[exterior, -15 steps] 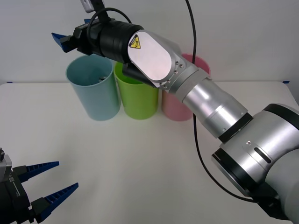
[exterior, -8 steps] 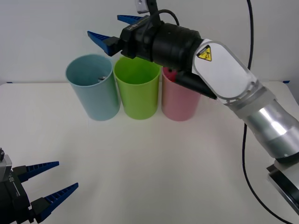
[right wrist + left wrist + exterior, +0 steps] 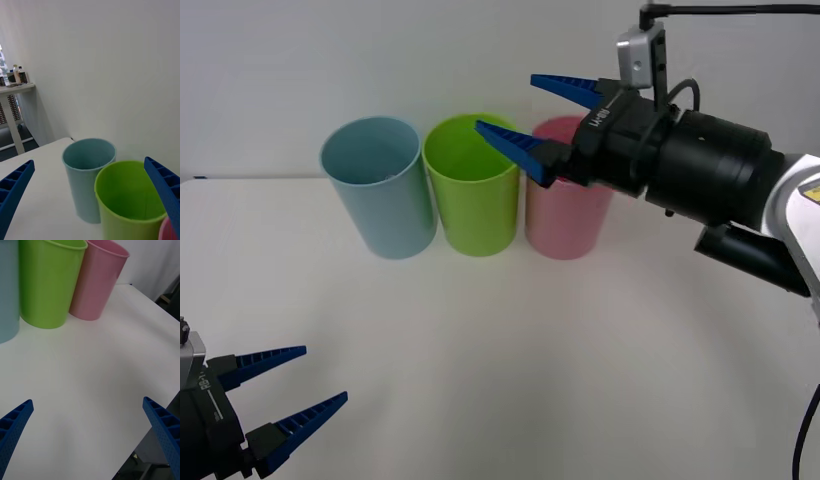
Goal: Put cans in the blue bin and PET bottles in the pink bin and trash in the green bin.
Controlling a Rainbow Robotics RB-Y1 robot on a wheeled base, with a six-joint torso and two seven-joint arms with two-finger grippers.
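The three bins stand in a row at the back of the white table (image 3: pixel 480 340), the green bin (image 3: pixel 472 198) in the middle, the blue bin (image 3: pixel 378 200) touching it on one side and the pink bin (image 3: pixel 565 222) on the other. The right gripper (image 3: pixel 530 115) hangs above the green and pink rims, fingers spread and holding nothing. The left gripper (image 3: pixel 285 395) sits well in front of the green bin, fingers apart too, with plenty of bare tabletop between. No lettering is readable on the bins. The right wrist view looks down into the blue bin but can't make out its contents.

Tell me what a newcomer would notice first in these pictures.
Three tall bins stand in a row at the back of the white table: the blue bin, the green bin and the pink bin. The right gripper hangs open above the green and pink bins. The left gripper waits open at the table's near left corner.
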